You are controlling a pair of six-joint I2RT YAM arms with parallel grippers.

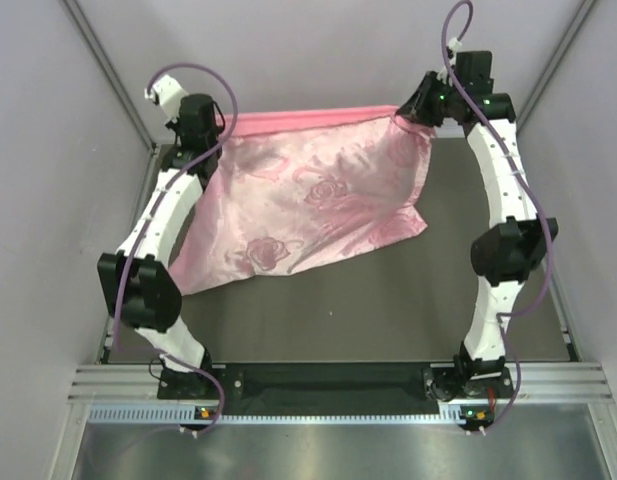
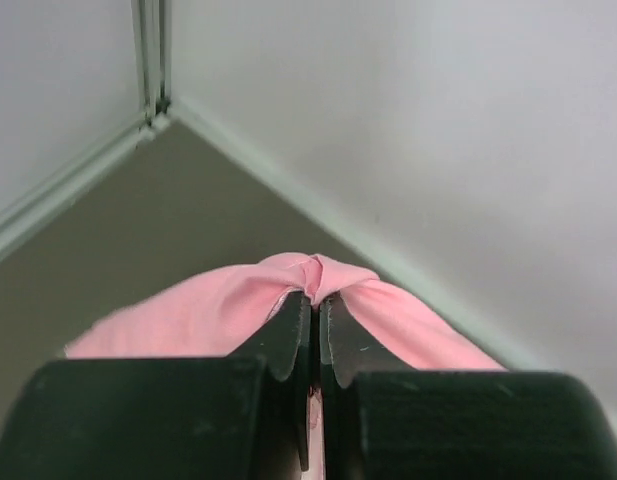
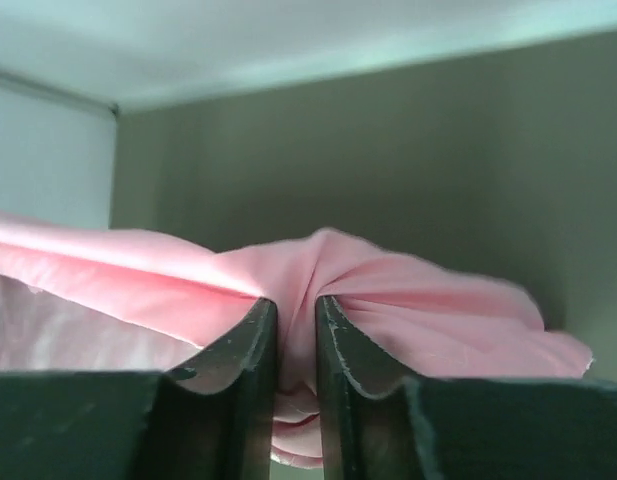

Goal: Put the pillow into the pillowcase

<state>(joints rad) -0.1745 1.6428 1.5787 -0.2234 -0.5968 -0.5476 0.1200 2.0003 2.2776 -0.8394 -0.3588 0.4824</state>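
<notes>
The pink satin pillowcase (image 1: 308, 205), rose pattern up, hangs stretched between my two grippers over the far half of the table, its lower edge resting on the mat. My left gripper (image 1: 216, 135) is shut on its far left corner, a pinched fold of pink cloth (image 2: 315, 270) showing past the fingertips. My right gripper (image 1: 413, 112) is shut on its far right corner, with bunched pink fabric (image 3: 308, 270) between the fingers. The pillow does not show as a separate thing; I cannot tell whether it is inside the case.
Dark grey mat (image 1: 388, 300) covers the table. Pale enclosure walls (image 1: 48, 150) stand close on the left, right and back. A metal rail (image 1: 328, 385) with both arm bases runs along the near edge.
</notes>
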